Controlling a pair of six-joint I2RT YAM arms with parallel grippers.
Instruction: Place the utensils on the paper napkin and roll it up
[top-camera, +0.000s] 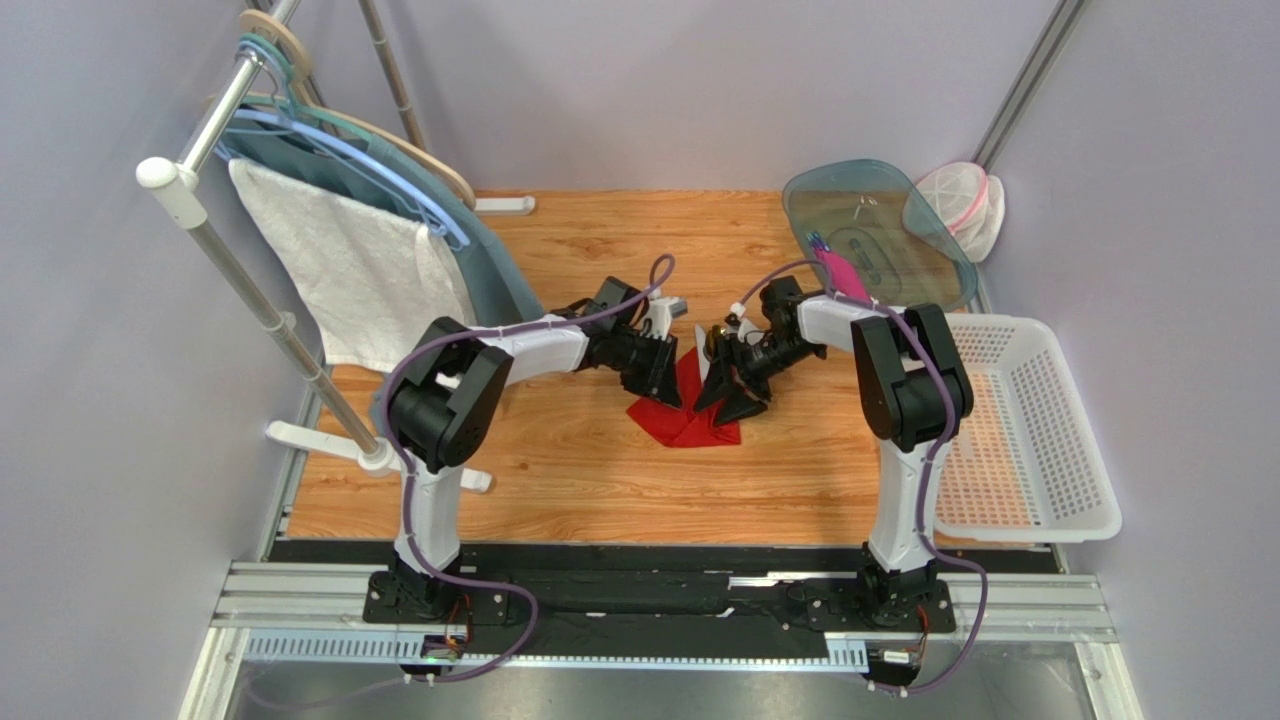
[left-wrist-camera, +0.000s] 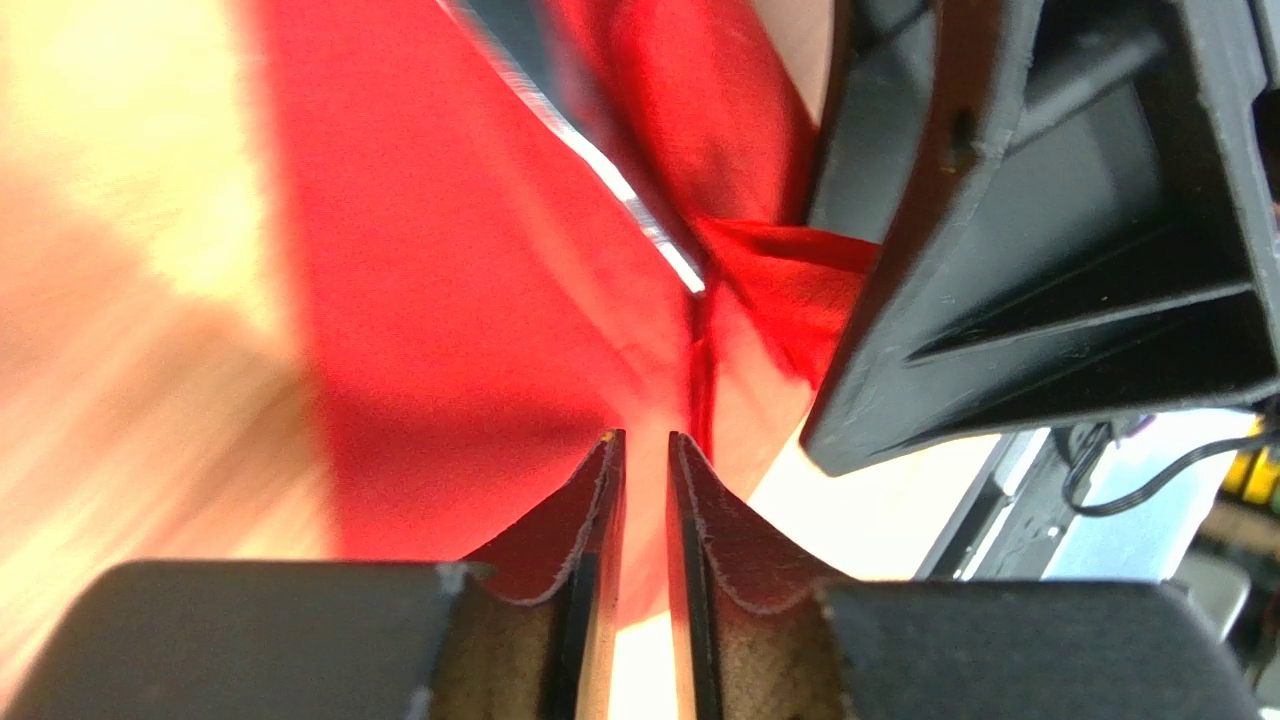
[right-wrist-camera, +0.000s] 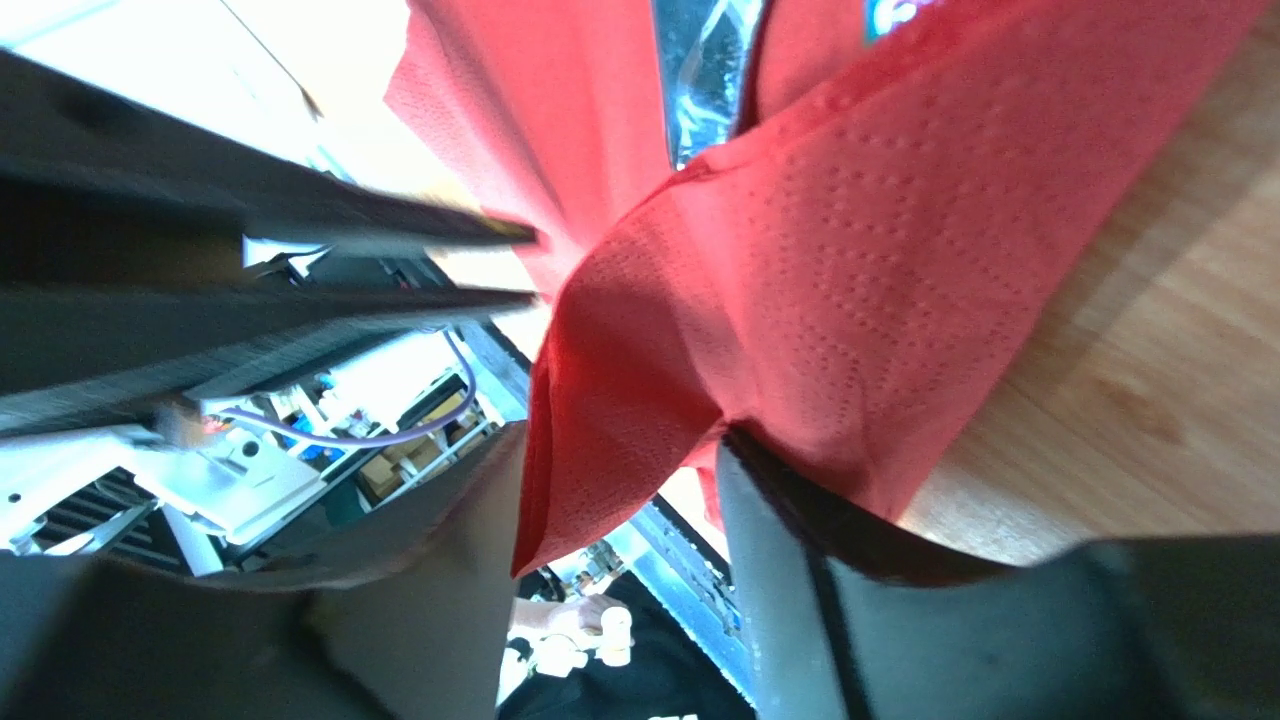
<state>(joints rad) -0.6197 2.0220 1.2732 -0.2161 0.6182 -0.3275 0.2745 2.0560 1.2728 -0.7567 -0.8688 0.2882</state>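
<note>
The red paper napkin (top-camera: 684, 417) lies crumpled and partly folded on the wooden table, between both grippers. My left gripper (top-camera: 661, 365) sits at its far left edge; in the left wrist view its jaws (left-wrist-camera: 643, 443) stand almost together just above the napkin (left-wrist-camera: 451, 300), with nothing seen between them. A shiny utensil (left-wrist-camera: 601, 150) lies in the napkin's fold. My right gripper (top-camera: 732, 393) is open; a raised napkin flap (right-wrist-camera: 781, 300) hangs between its fingers (right-wrist-camera: 616, 495) and drapes over one finger (right-wrist-camera: 842, 600). A utensil (right-wrist-camera: 699, 68) shows under the fold.
A white perforated basket (top-camera: 1037, 435) stands at the right edge. A teal see-through tray (top-camera: 879, 225) and a white mesh bag (top-camera: 962, 203) are at the back right. A white towel (top-camera: 353, 270) hangs on a rack with hangers at the left.
</note>
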